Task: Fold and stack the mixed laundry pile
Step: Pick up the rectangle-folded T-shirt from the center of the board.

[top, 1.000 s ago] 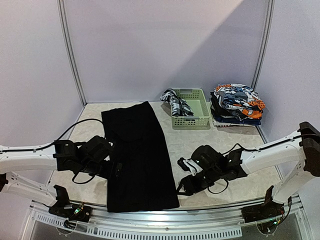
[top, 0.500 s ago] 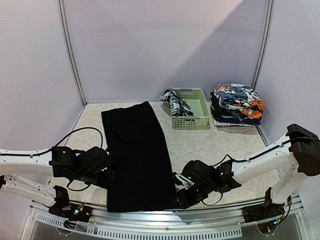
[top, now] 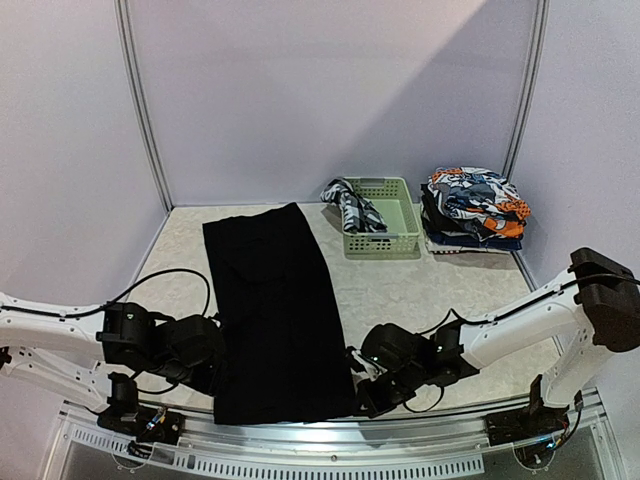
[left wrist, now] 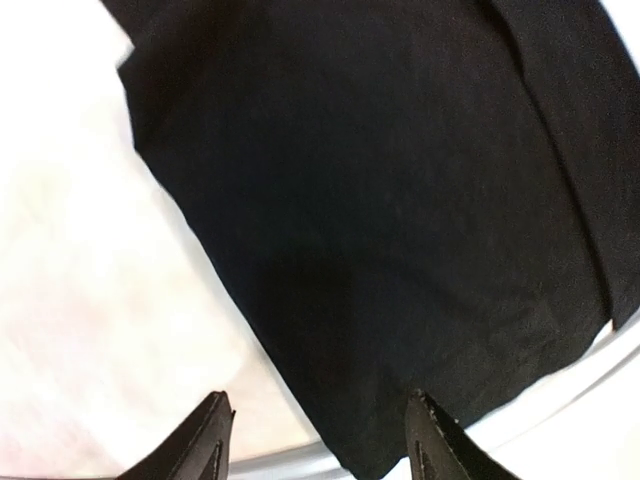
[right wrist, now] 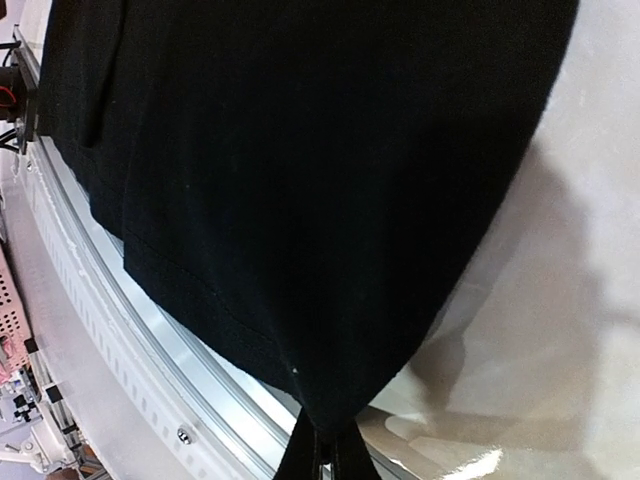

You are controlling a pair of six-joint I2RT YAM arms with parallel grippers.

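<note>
At the near edge of the table (top: 420,290), the right gripper (right wrist: 320,452) was squeezed shut on the 5 o'clock corner of the black cloth (top: 275,310). The left gripper (left wrist: 320,435) stood open at the 7 o'clock corner, with the cloth's edge between its fingers but not pinched. The black cloth lay flat from 6 toward 12 o'clock. Farther back, at 1 o'clock, the checked shirt (top: 350,205) hung over the green basket (top: 385,238). The printed pieces (top: 475,205) sat piled at 2 o'clock.

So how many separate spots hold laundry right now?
3. The black cloth lies spread flat, centre-left; a checked piece is draped over the left rim of the basket; a folded printed stack sits right of it. More may lie hidden inside the basket.
</note>
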